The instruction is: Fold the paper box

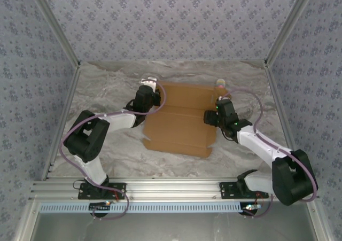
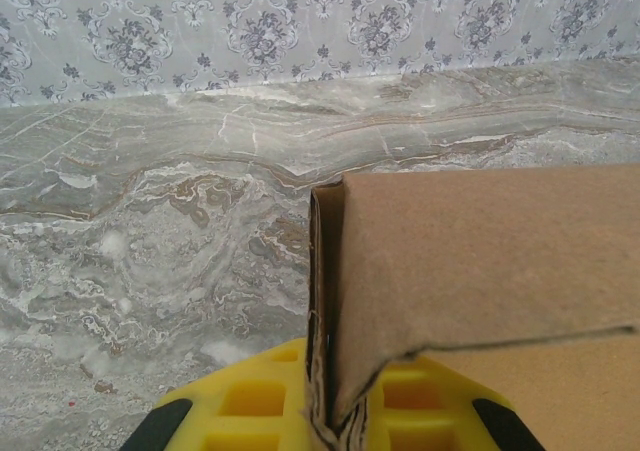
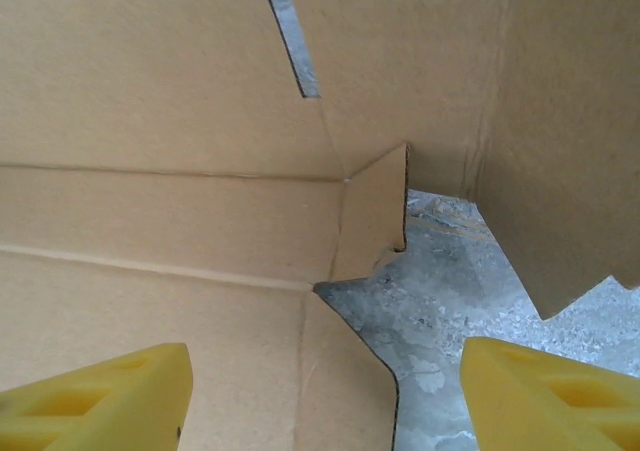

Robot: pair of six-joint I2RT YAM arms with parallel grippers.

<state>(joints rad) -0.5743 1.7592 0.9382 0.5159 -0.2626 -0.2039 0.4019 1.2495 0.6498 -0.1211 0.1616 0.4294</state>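
Note:
The paper box (image 1: 181,121) lies as a mostly flat brown cardboard sheet in the middle of the marble table. My left gripper (image 1: 155,98) is at its far left corner, shut on a raised side flap. In the left wrist view the yellow jaws (image 2: 335,423) pinch the doubled cardboard edge (image 2: 480,251), which stands upright. My right gripper (image 1: 212,116) is at the sheet's right edge and open. In the right wrist view its yellow fingers (image 3: 100,401) stand wide apart over the panels (image 3: 150,221), touching nothing; a small tab (image 3: 375,216) and a side flap (image 3: 560,151) stick up.
A small pale object (image 1: 219,83) lies on the table just behind the sheet's far right corner. Patterned walls and metal frame posts (image 1: 59,32) close in the table on three sides. Bare marble (image 1: 107,86) shows left of and behind the sheet.

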